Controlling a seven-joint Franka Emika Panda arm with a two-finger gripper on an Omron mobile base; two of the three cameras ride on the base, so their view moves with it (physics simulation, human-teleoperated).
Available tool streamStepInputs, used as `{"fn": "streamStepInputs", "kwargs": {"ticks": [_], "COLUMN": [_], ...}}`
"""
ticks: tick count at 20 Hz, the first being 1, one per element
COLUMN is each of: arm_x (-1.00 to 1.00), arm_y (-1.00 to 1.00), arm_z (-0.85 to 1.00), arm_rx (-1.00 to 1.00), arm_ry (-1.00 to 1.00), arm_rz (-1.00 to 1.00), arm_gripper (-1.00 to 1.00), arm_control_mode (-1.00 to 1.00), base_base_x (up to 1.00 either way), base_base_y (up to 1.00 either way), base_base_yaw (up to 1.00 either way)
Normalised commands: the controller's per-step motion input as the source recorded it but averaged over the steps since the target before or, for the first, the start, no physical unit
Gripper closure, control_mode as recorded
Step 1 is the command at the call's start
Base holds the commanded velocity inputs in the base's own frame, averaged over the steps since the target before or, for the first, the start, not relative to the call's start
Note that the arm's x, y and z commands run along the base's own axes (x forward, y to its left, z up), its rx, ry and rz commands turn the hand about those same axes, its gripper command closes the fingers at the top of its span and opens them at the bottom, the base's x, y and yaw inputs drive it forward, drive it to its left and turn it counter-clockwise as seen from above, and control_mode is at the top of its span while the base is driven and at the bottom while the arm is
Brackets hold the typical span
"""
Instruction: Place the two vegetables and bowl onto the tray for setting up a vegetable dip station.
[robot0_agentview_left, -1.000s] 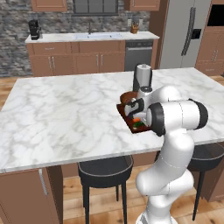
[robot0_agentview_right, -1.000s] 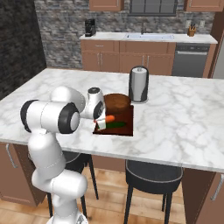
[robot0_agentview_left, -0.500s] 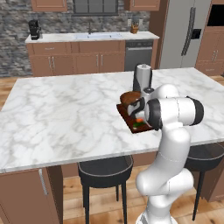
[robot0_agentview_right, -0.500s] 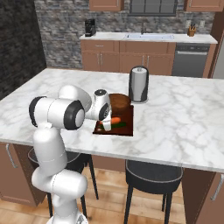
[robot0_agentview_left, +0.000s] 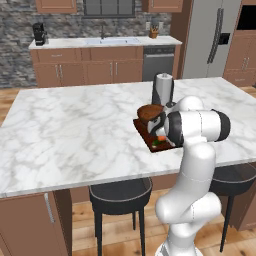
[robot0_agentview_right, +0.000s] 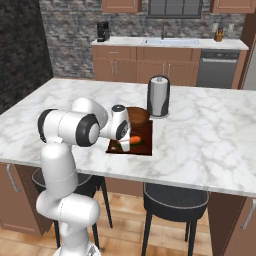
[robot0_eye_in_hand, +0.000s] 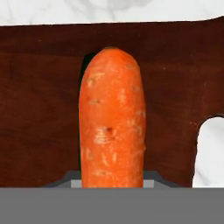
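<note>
The orange carrot stands out between my jaws, held just over the dark wooden tray; the fingertips are hidden behind it. My gripper is shut on the carrot above the tray's near part. The small green vegetable lies on the tray beside my hand. On the far end of the tray sits the brown wooden bowl. From the left side the same carrot, green vegetable, bowl and gripper appear.
A tall paper towel holder stands just behind the bowl. The tray's handle slot shows marble through it. The marble island spreads wide to the left, with stools under its near edge.
The arm has shifted a little toward the tray with the carrot still in its grip. The bowl and green vegetable have stayed put.
</note>
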Motion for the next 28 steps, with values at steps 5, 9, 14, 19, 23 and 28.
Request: {"fn": "streamStepInputs", "kwargs": {"ticks": [5,9,14,19,23,28], "arm_x": [0.00,0.00,0.00,-0.01,-0.20,-0.17], "arm_y": [0.00,0.00,0.00,-0.01,0.00,0.02], "arm_z": [-0.02,0.00,-0.02,0.13,0.38,0.16], "arm_rx": [0.00,0.00,0.00,-0.01,-0.03,-0.02], "arm_ry": [0.00,0.00,0.00,0.00,0.00,0.01], "arm_rz": [0.00,0.00,0.00,0.00,0.00,0.00], "arm_gripper": [-1.00,-1.00,-1.00,-1.00,-1.00,-1.00], "arm_control_mode": [-1.00,-1.00,-1.00,-1.00,-1.00,-1.00], "base_base_x": [0.00,0.00,0.00,0.00,0.00,0.00], "base_base_y": [0.00,0.00,0.00,0.00,0.00,0.00], "base_base_yaw": [0.00,0.00,0.00,0.00,0.00,0.00]}}
